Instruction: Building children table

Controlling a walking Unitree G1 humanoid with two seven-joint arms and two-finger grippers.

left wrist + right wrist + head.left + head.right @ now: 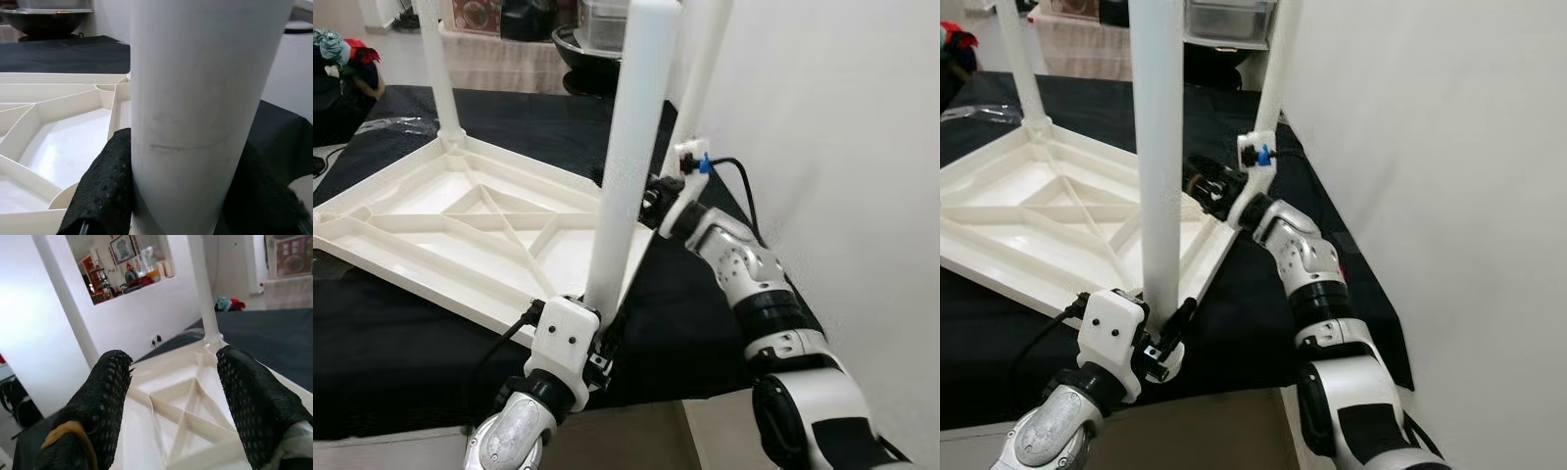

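Black cloth covers the low surface (401,362) on which the upturned children's table top (460,230) lies, ribbed underside up, with a white wall at 3 o'clock and household clutter far off at 12. Three white legs stand up from it: one at the far corner toward 11 o'clock (438,69), one against the wall at 1 o'clock (700,78), and the near leg (631,147) rising from the corner at 6 o'clock. The left end effector (599,345) is closed on the base of that near leg, its black pads (105,191) pressed to either side of the tube just above the socket. The right end effector (1206,186) hovers with its fingers (254,401) spread apart over the top's right edge, holding nothing. By my judgement the leg is a light, stiff, hollow plastic tube with a smooth, rather slippery skin; it is best held low, close to the socket, where a push or twist goes straight into the joint and the long tube cannot lever sideways. The top looks rigid but light, so it may slide on the cloth unless the free end effector steadies its rim.
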